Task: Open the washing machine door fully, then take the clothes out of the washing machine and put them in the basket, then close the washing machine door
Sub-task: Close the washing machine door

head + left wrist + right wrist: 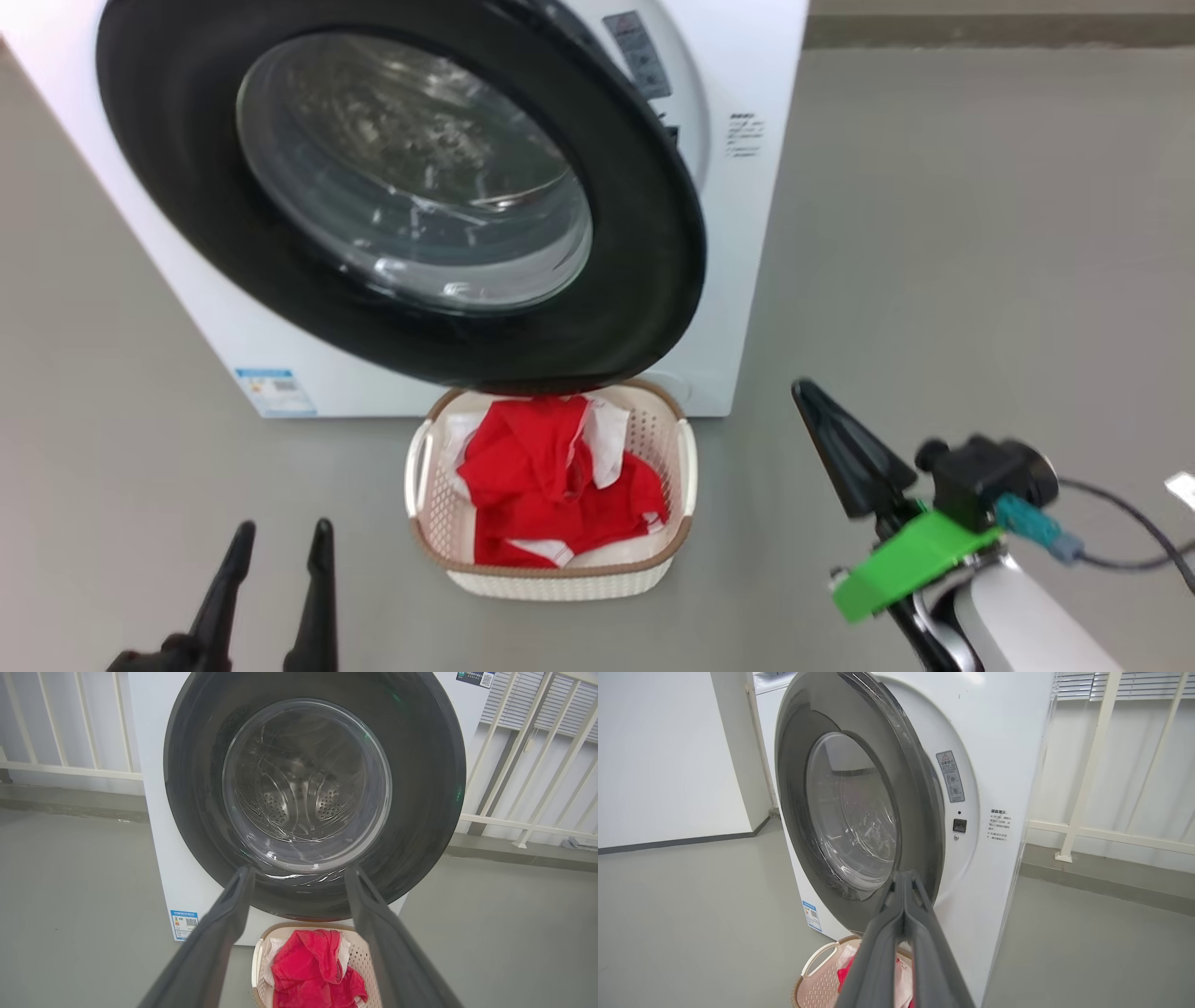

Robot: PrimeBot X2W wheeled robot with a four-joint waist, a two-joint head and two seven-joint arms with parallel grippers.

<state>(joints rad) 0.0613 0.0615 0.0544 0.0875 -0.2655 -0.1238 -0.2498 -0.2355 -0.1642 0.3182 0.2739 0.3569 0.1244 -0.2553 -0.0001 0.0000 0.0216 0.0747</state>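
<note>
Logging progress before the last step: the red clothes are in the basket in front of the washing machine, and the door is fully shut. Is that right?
Not quite. The red clothes do lie in the basket in front of the washing machine, but the door is not fully shut: the right wrist view shows it ajar, its free edge standing off the machine's front.

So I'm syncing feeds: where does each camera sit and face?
Head view: on the head, looking down at the washing machine door, basket, open left gripper, shut right gripper.
Left wrist view: left arm, facing the door squarely past its own fingers.
Right wrist view: right arm, facing the door obliquely past its own fingers.
Shared: clothes in basket.
</note>
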